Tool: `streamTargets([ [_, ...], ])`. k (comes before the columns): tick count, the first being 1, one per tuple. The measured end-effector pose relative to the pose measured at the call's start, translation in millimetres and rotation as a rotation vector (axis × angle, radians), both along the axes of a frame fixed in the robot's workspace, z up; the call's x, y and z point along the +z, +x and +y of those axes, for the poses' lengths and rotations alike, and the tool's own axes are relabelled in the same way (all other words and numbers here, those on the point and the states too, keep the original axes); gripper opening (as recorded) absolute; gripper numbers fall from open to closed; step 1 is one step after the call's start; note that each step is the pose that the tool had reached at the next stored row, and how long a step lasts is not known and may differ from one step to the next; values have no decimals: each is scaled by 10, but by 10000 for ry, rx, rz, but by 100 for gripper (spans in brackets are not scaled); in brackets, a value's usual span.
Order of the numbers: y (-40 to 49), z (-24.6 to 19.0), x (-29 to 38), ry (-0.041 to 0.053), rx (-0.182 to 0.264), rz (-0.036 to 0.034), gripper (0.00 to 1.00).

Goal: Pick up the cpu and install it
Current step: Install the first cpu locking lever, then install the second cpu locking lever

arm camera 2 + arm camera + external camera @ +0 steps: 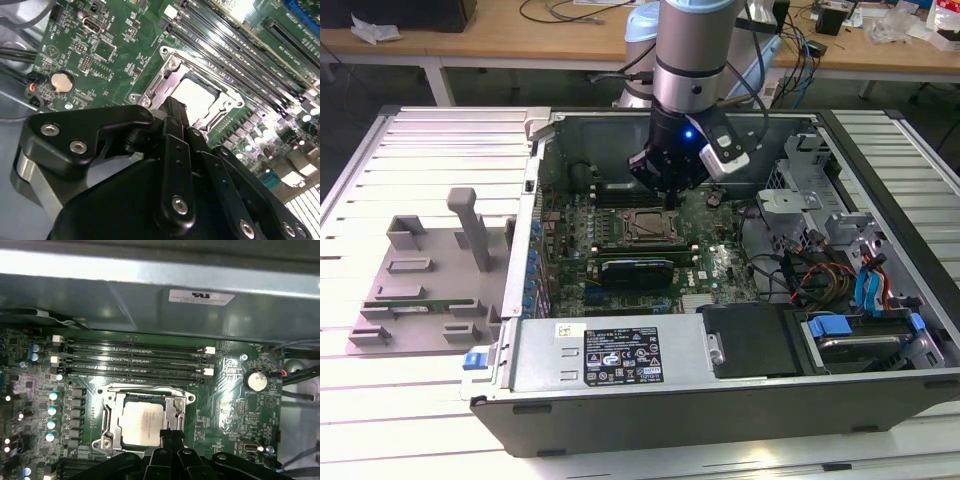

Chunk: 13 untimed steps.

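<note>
The cpu [142, 422] lies flat inside the metal-framed motherboard socket [107, 432], its pale silver top facing up. The second wrist view shows the same cpu [196, 97] within the socket frame [165, 60]. My gripper [171, 436] hangs low over the socket's edge, shut, with nothing between its black fingers [170, 112]. The fingertips sit right at the cpu's rim; I cannot tell whether they touch it. In the exterior view my gripper [670, 197] stands just above the socket [648, 228] in the middle of the open computer case.
Memory slots [135, 360] run beside the socket, and a coin battery [256, 381] sits nearby. A black card [638, 268] lies in front of the socket. Cables and a drive cage [820, 250] crowd the exterior view's right. A grey fixture [425, 270] holds a green memory stick [420, 303] at the left.
</note>
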State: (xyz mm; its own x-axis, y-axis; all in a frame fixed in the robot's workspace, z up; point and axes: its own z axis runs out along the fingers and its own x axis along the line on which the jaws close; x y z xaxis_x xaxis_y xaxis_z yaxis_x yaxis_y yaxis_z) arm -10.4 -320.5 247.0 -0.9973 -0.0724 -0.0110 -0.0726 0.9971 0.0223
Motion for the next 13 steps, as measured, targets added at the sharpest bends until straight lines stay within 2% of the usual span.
streamTargets([
  [8, 0, -1, 4, -1, 1, 1, 11],
  [13, 0, -24, 4, -1, 1, 1, 11],
])
